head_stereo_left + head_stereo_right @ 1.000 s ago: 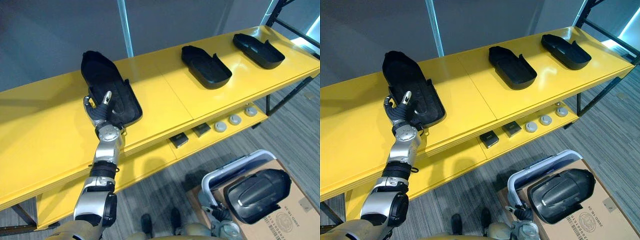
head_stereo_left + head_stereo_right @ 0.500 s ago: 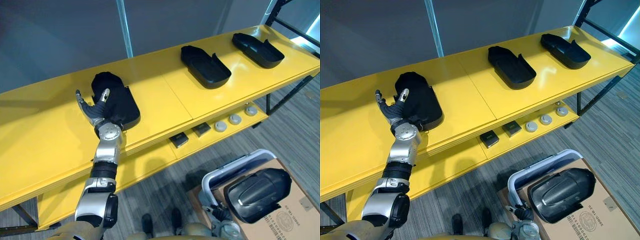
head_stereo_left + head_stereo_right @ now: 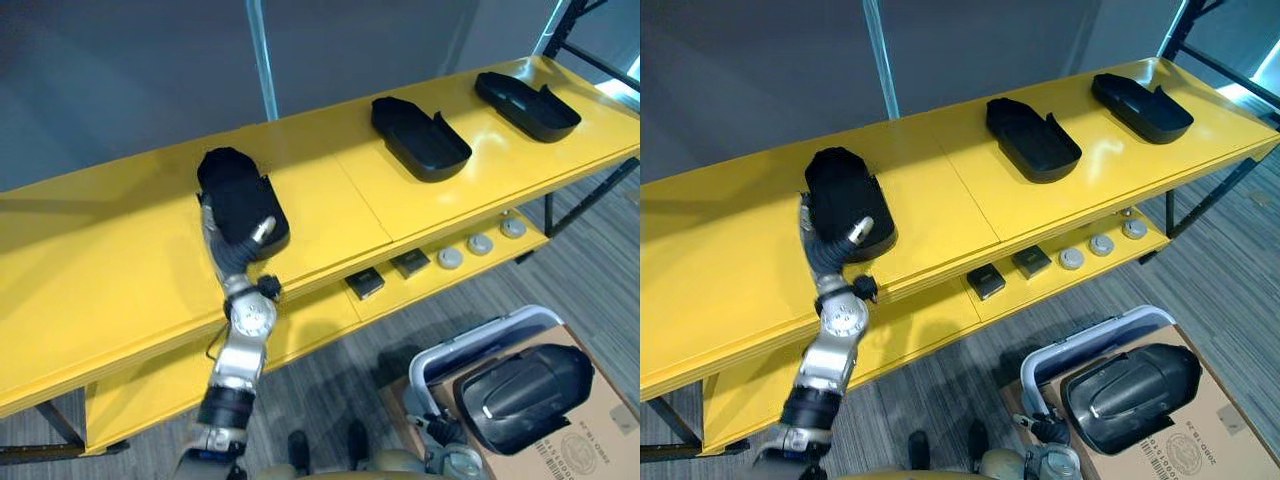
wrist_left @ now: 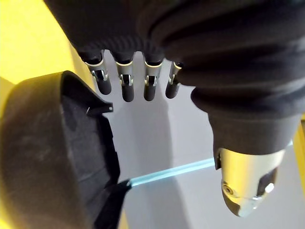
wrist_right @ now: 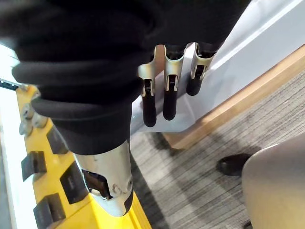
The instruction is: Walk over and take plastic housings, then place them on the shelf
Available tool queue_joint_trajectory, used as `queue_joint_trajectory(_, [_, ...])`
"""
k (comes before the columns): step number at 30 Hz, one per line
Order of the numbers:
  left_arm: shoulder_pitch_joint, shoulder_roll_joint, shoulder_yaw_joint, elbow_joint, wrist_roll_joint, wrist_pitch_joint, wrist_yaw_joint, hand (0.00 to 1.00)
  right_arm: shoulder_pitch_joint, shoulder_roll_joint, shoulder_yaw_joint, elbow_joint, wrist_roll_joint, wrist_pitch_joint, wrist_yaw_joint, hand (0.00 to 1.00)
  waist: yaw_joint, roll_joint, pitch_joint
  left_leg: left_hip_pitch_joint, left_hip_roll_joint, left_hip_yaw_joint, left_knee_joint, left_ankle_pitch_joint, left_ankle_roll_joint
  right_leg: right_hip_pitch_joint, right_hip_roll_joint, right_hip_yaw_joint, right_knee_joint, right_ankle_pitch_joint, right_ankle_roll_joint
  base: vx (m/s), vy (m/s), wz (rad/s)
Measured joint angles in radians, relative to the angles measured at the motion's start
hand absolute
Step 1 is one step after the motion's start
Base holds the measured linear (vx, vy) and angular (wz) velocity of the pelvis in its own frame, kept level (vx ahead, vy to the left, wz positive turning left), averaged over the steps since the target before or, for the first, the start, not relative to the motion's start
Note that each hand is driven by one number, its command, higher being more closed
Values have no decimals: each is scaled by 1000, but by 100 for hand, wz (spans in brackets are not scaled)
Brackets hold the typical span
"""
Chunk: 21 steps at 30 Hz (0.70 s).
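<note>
Black plastic housing (image 3: 240, 200) lies on yellow shelf (image 3: 110, 270), L hand (image 3: 234, 250) at its 6 o'clock end, fingers straight, nothing gripped. Toward 2 o'clock: second housing (image 3: 420, 125), third housing (image 3: 527, 92); boxed housing (image 3: 520, 385) at 5. R hand (image 5: 169, 90) hangs relaxed.

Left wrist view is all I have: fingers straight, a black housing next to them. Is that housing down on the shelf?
Observer: Yes. The eye views show the housing lying on the yellow top shelf, with the left hand at its near end. I can't tell if they touch.
Operator: Others up there?
Observer: Two, further right on the same shelf: a middle housing and an end housing, both with the hollow side up.
Operator: Any left to fetch?
Observer: One spare housing sits in the bin on the floor, lower right.
</note>
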Motion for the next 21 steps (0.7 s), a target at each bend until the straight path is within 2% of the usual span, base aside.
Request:
queue_joint_trajectory(5, [63, 1, -1, -11, 100, -32, -69, 100, 6, -3, 0, 7, 8, 0, 2, 0, 12, -1, -20, -3, -1, -2, 0, -3, -5, 1, -3, -8, -4, -2, 3, 0, 1, 4])
queue_joint_trajectory(9, [64, 2, -5, -9, 117, -36, -107, 100, 7, -4, 0, 29, 8, 0, 3, 0, 24, -7, -31, -8, -4, -8, 0, -3, -3, 2, -5, -13, -11, -2, 5, 21, 9, 3])
queue_joint_trajectory(17, [22, 35, -8, 63, 190, -31, -120, 100, 2, -3, -1, 44, 8, 1, 4, 0, 25, -15, -37, -17, -7, -20, 0, 0, 1, 5, -6, -21, -30, 2, 3, 30, 7, 3])
queue_joint_trajectory(21, [8, 48, -7, 66, 221, -23, -126, 100, -6, -3, -2, 46, 8, 1, 5, 0, 13, -15, -37, -17, -9, -20, 0, -1, 1, 8, -7, -21, -37, 5, 3, 0, 0, 0])
